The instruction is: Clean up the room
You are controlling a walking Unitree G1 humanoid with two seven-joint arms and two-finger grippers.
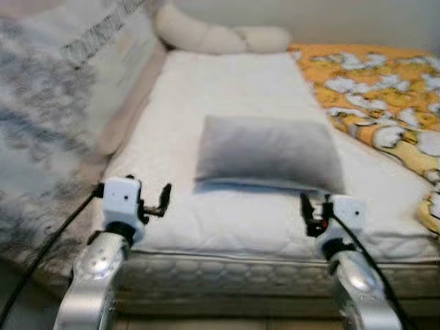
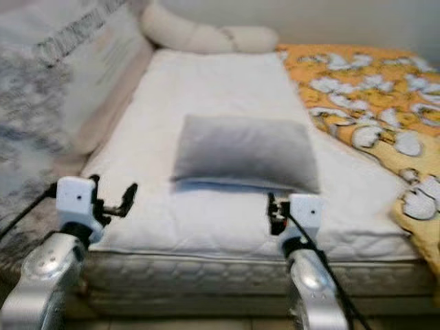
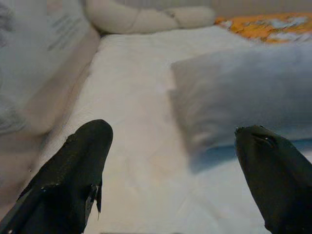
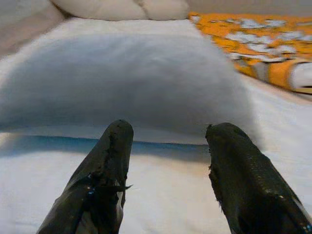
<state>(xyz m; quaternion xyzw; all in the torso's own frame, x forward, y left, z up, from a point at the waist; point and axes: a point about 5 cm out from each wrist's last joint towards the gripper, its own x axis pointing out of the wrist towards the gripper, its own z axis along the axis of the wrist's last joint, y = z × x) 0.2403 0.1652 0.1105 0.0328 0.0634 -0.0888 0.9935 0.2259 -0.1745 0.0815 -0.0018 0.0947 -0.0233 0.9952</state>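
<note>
On the white mattress (image 1: 227,89), lying flat near its front edge, is a grey pillow (image 1: 269,152), with a long cream bolster (image 1: 220,36) at the far end and an orange flowered blanket (image 1: 375,89) spread along the right side. Left gripper (image 1: 163,199) hovers with fingers (image 3: 78,165) apart off the pillow's left front corner. Right gripper (image 1: 307,212), fingers (image 4: 109,165) also spread, is just before the pillow's right front edge, not touching it.
</note>
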